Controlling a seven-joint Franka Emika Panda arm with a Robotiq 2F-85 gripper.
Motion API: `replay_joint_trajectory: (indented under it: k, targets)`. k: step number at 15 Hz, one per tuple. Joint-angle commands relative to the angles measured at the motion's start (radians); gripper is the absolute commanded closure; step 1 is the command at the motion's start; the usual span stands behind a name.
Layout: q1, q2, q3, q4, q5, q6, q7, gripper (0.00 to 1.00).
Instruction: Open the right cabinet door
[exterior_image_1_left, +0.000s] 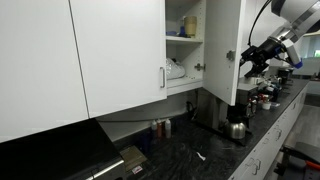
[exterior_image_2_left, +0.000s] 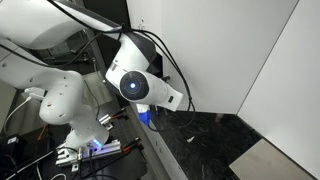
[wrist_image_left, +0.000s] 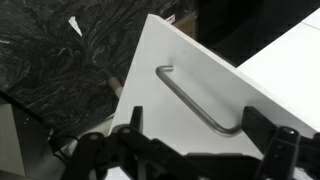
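Spread hand (wrist_image_left: 202, 138) before right cabinet door (wrist_image_left: 185, 55)

Countertop (exterior_image_1_left: 215, 150): black, white-veined stone.
Kettle (exterior_image_1_left: 237, 128): metal, upright towards the counter's front edge.
White scrap (exterior_image_1_left: 201, 156): lying flat, mid-counter.

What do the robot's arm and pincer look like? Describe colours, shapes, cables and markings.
The arm is glossy white with rounded, bulging joints. One joint carries a round blue light. Black cables loop over it. The pincer is black and angular, with two fingers.
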Motion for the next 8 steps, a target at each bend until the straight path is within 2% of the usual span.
replay_joint_trajectory:
  k: [1, 5, 8]
  targets:
    - [-0.003, -0.019, -0.046, 0.075, -0.054, -0.178, 0.061, 0.0]
    - [-0.01, -0.015, -0.074, 0.127, -0.051, -0.304, 0.105, 0.0]
    - [-0.024, -0.016, -0.077, 0.152, -0.052, -0.353, 0.154, 0.0]
